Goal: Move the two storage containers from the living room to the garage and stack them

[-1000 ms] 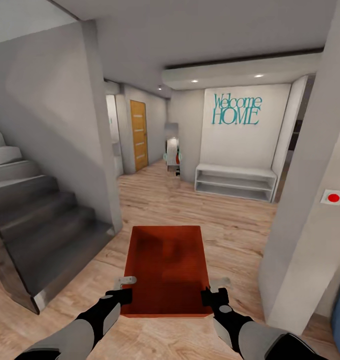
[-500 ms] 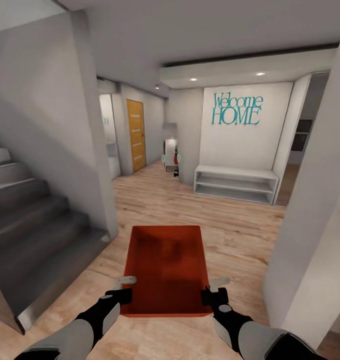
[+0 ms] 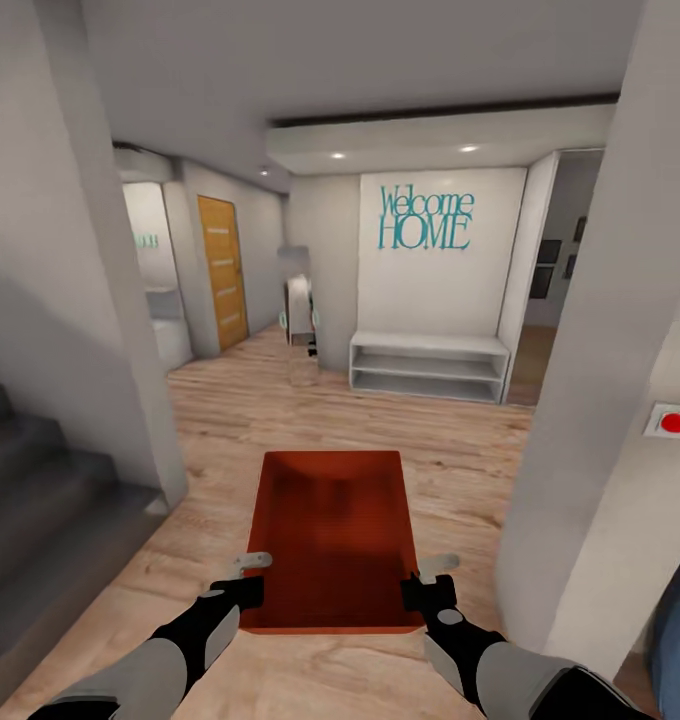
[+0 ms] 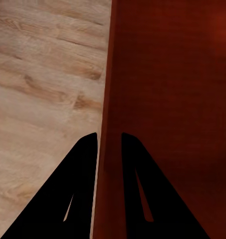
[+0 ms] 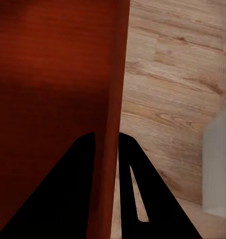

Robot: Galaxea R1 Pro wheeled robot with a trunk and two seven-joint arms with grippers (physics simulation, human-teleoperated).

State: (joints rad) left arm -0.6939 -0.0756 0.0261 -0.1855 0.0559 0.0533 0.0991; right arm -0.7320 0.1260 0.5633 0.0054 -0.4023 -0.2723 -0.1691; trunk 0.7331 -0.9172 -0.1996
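Currently both grippers clamp one storage container (image 3: pixel 332 540): left gripper (image 4: pixel 109 142) pinches its left wall, right gripper (image 5: pixel 106 141) its right wall. Bin is held level, off the wood floor (image 3: pixel 450 450), facing the white shelf (image 3: pixel 428 366) in the hallway.

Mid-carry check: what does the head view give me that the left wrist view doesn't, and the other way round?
Head view alone: both arms holding the storage container at its near corners, left claw and right claw, plus the stairs, the white bench, the Welcome HOME sign and the yellow door.
Left wrist view alone: the close-up of the left claw's fingers straddling the container's thin wall, one each side.
Both: the orange-red container and the wood plank floor.
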